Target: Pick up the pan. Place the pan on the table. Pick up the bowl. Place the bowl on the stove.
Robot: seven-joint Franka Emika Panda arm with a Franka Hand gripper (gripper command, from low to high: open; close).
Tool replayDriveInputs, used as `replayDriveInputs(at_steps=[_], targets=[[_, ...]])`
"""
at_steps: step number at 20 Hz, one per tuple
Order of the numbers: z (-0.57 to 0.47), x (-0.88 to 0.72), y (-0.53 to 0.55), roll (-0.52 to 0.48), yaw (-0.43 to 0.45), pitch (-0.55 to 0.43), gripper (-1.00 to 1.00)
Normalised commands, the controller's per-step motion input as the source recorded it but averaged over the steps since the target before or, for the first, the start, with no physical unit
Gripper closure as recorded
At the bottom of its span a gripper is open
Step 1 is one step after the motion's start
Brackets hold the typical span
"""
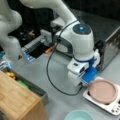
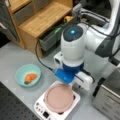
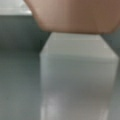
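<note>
The dusty-pink pan [image 1: 103, 91] [image 2: 59, 98] lies flat on the white stove [image 1: 98, 102] [image 2: 40, 108]. My gripper [image 1: 85, 86] [image 2: 75, 87] is lowered to the pan's rim on the side where the handle is, and the wrist hides its fingers in both front views. In the wrist view the pan [image 3: 75, 15] fills the top and its white handle [image 3: 77, 62] sits very close below. The teal bowl [image 1: 78, 115] [image 2: 28, 75] stands on the grey table [image 1: 57, 67] [image 2: 15, 57] apart from the stove, with an orange item [image 2: 30, 78] inside.
A steel toaster oven [image 1: 110, 47] [image 2: 107, 97] stands close beside the stove. A wooden unit [image 1: 17, 100] [image 2: 42, 17] borders the table, with a grey bin [image 1: 33, 87] [image 2: 51, 37] of green and yellow things next to it. A black cable loops from the wrist.
</note>
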Motion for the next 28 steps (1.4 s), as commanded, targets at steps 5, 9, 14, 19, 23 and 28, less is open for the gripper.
replayDriveInputs(at_steps=[5,9,14,19,23,28], targets=[[0.01,0.16,0.09,-0.183,0.037,0.066,-1.0],[0.01,0.17,0.07,-0.172,0.04,0.071,-1.0],[0.01,0.18,0.05,-0.175,0.05,0.059,-1.0],[0.04,0.19,0.04,-0.178,0.055,0.058,1.0],[0.05,0.19,0.04,-0.169,0.056,0.056,1.0],[0.06,0.19,0.05,-0.164,0.055,0.052,1.0]])
